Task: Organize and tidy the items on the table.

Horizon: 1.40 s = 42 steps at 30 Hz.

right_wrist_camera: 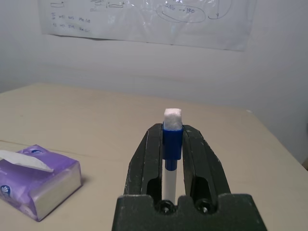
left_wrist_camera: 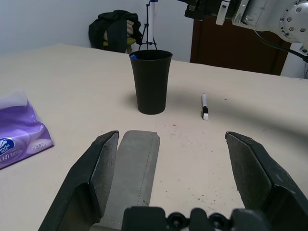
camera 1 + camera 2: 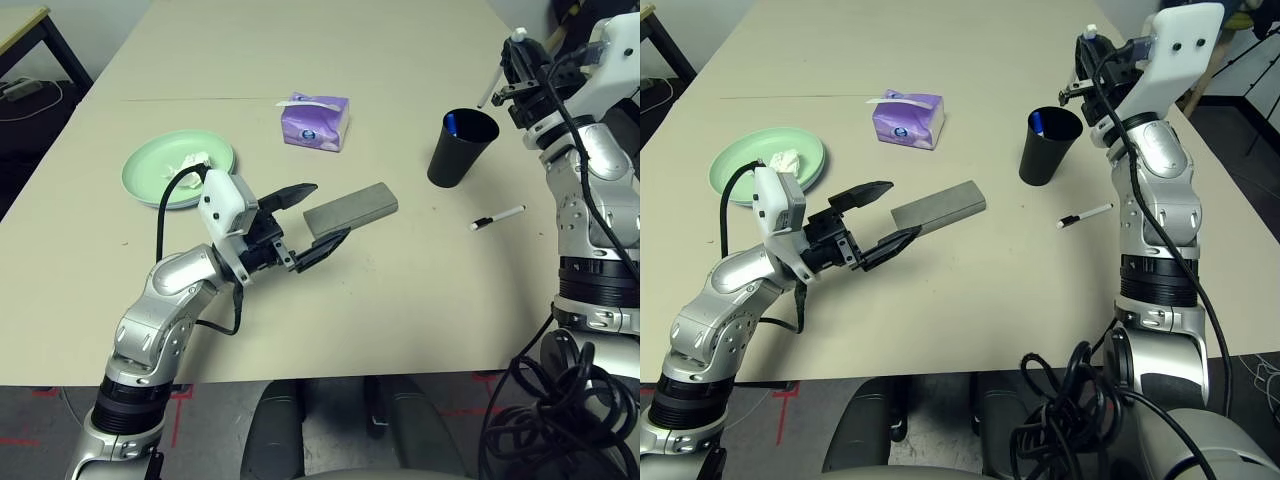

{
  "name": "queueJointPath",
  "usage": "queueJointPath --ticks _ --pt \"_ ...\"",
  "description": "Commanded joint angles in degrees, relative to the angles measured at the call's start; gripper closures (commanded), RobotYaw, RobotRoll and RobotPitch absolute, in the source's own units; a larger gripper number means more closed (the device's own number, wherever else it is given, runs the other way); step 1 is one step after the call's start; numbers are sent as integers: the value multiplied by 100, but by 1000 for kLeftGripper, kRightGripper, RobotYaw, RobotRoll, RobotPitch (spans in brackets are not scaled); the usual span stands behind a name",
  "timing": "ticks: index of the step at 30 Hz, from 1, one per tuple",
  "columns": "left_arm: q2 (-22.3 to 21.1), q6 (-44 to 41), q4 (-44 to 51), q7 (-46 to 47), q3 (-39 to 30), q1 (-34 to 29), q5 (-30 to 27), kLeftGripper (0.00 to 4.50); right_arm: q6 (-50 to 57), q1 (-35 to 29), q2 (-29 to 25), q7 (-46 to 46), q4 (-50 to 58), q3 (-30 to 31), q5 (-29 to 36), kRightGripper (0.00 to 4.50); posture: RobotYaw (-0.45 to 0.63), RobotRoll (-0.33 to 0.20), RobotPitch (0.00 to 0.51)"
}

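The left gripper [image 3: 310,219] hangs low over the table [image 3: 400,300], nearer its front edge, with its two fingers spread wide. The grey case [image 3: 350,209] lies flat on the table, below and beyond them — in the left wrist view one finger [image 2: 98,168] stands in front of the case's side and the other well apart from it, so the case is not gripped.

The right gripper [image 1: 172,144] is raised above the table's right side, clenched on a marker [image 1: 172,139] with a blue cap and white tip.

The black cup [image 3: 460,147] stands upright toward the right edge, something blue showing inside it. A white pen [image 3: 498,217] with a black end lies on the table just nearer the front than the cup.

The green plate [image 3: 150,170] sits near the left edge and carries a crumpled tissue [image 3: 786,160]. The purple tissue box [image 3: 315,120] lies mid-table, farther back than the case.
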<state>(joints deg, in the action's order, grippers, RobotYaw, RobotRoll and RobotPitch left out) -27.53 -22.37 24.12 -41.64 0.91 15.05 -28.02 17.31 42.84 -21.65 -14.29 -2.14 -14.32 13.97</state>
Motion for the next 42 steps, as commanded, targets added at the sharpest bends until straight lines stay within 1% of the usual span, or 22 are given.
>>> queueJointPath --ticks 1,9,19,20,21,29,30,35,38,42 --pt "-35 -53 1 -70 83 11 -14 0 256 -152 12 37 170 9 99 4077 5 0 175" --pt "-39 -51 8 -69 96 16 -3 0 386 -330 73 26 198 70 104 4077 8 0 174" --pt "-67 -36 -17 -87 77 7 14 0 399 -479 145 27 -24 136 1 4077 14 0 170" --pt "-69 -34 -20 -92 77 8 18 0 371 -478 150 52 -44 133 -14 3350 14 0 170" --pt "-70 -32 -21 -94 78 9 21 0 347 -470 145 58 -78 134 -23 3124 14 0 170" --pt "-79 -1 -46 -110 86 -15 46 0 216 -423 102 9 -254 138 -89 126 15 0 171" --pt "-76 0 -48 -107 86 -14 47 0 202 -416 97 0 -274 135 -91 19 15 0 171" --pt "-78 18 -58 -115 74 -18 46 0 71 -352 31 -105 -372 176 -123 19 17 0 168" --pt "-78 32 -70 -118 71 -15 52 0 -95 -214 -177 -550 -378 357 -116 19 21 0 162" --pt "-78 51 -89 -121 71 0 64 0 -108 161 -366 -1090 -432 490 36 19 21 0 162"
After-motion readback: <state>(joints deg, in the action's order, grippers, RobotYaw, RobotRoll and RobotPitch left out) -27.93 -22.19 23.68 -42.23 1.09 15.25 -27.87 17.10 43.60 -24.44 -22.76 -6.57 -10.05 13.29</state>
